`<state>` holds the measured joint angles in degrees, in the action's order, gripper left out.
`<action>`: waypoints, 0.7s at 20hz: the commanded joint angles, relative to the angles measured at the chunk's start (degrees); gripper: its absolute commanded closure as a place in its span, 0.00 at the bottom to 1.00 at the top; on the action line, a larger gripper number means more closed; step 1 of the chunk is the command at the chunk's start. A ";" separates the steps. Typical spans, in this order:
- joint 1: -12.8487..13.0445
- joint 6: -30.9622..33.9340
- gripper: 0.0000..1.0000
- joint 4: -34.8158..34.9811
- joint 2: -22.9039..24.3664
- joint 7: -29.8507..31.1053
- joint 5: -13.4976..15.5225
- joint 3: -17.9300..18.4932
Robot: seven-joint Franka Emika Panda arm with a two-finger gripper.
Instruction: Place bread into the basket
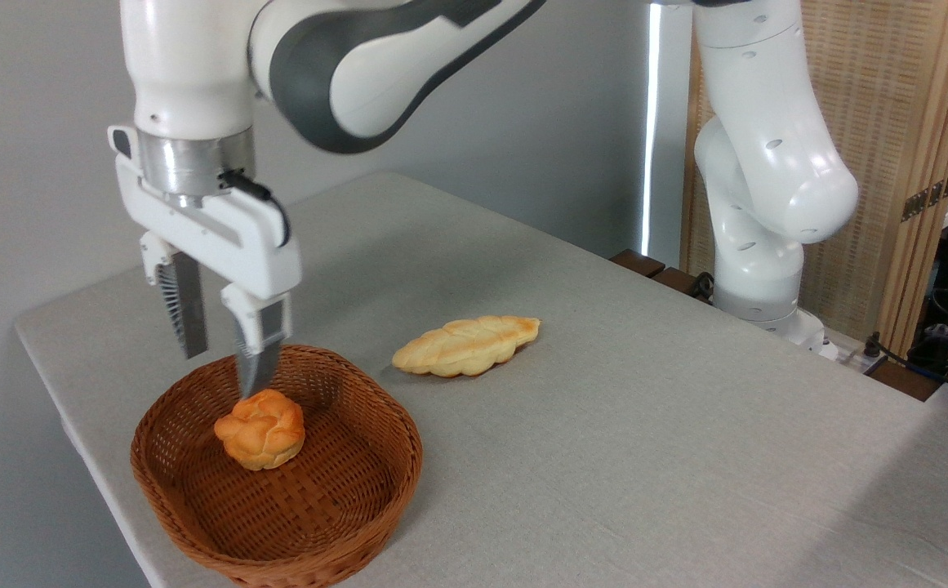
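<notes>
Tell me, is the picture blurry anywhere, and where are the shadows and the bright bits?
In the camera view, the bun and the basket look sharp, but the open hand above is blurred by its motion. The light is soft, so only a faint shadow shows beside the braided loaf on the table. The brightest bit is the white strip of light behind the arm, with mild shine on the arm's shell.

Bun (260,429) sits inside the basket (343,523), toward its back half. Basket stands at the table's (645,457) front left corner. Braided loaf (466,345) lies on the table behind and right of the basket, apart from it. Gripper (224,367) hangs above the bun, clear of it.
</notes>
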<state>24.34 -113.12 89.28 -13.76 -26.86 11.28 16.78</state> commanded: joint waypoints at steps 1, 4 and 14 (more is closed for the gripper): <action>-4.01 9.03 0.00 0.54 6.01 -0.21 0.23 0.98; -8.86 15.46 0.00 0.72 9.88 -2.13 0.23 0.36; -19.24 19.79 0.00 1.16 13.32 -0.84 -10.22 -15.72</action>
<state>5.78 -93.03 89.71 -0.20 -30.41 4.44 3.99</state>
